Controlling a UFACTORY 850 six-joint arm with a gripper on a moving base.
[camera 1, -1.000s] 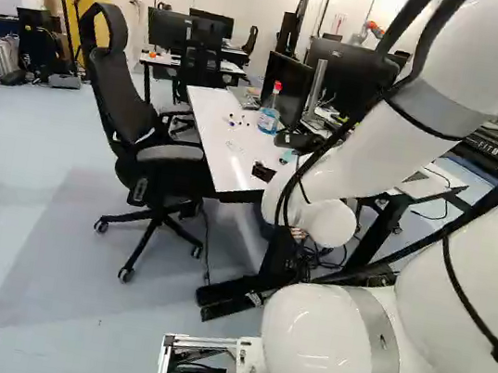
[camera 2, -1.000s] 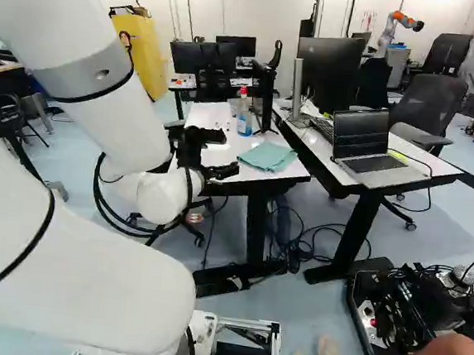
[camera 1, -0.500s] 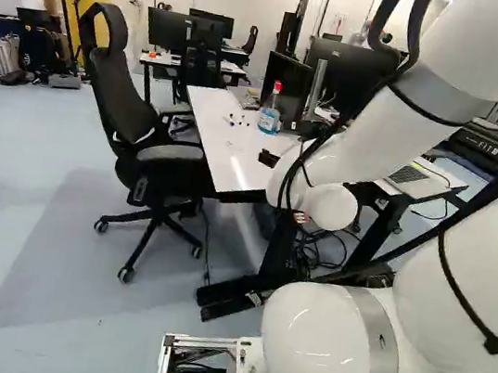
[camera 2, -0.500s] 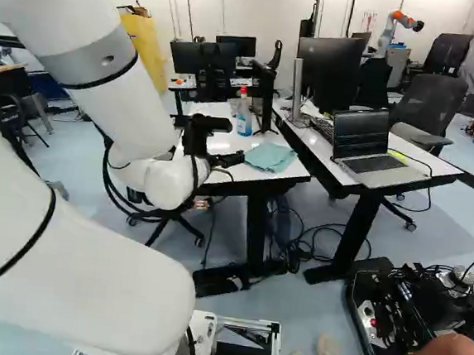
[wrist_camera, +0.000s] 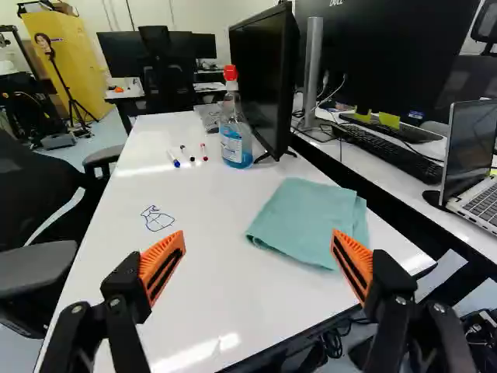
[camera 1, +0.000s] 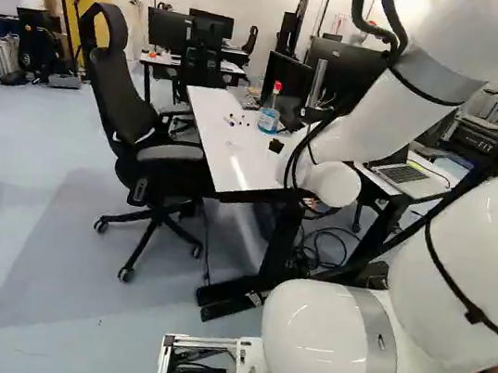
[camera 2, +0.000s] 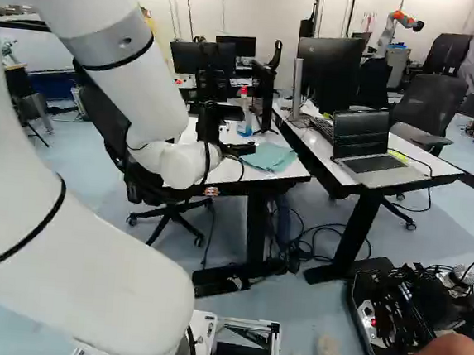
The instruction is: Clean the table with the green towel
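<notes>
Left base view: the counter [camera 1: 214,134] runs away from the arm [camera 1: 376,121], with a chair [camera 1: 118,87] against one long edge. A spray bottle [camera 1: 270,117] stands upright toward the opposite long edge. The green towel cannot be made out here; the arm covers that corner.

Right base view: the green towel [camera 2: 269,156] shows on the counter's near corner, on the side facing the second counter [camera 2: 412,172] with its laptop [camera 2: 372,152]. On the floor, an open case [camera 2: 404,308] holds dark gear and cables.

Wrist view: the fingers [wrist_camera: 161,266] are wide apart with nothing clamped; the green towel lies ahead of them, more toward the one on the laptop's side. It is folded into a flat pad, layers showing at its edge. I expect it to be light, limp and grippy rather than slippery, with nothing to break. The best hold is probably across the middle of the pad, both tips low, so the layers bunch together; a pinch at one corner may let it unfold. The spray bottle, clear with a red head, has blue liquid in its lower part, so it could tip if swept. The blue drawing [wrist_camera: 158,219] is likely what wants wiping.
</notes>
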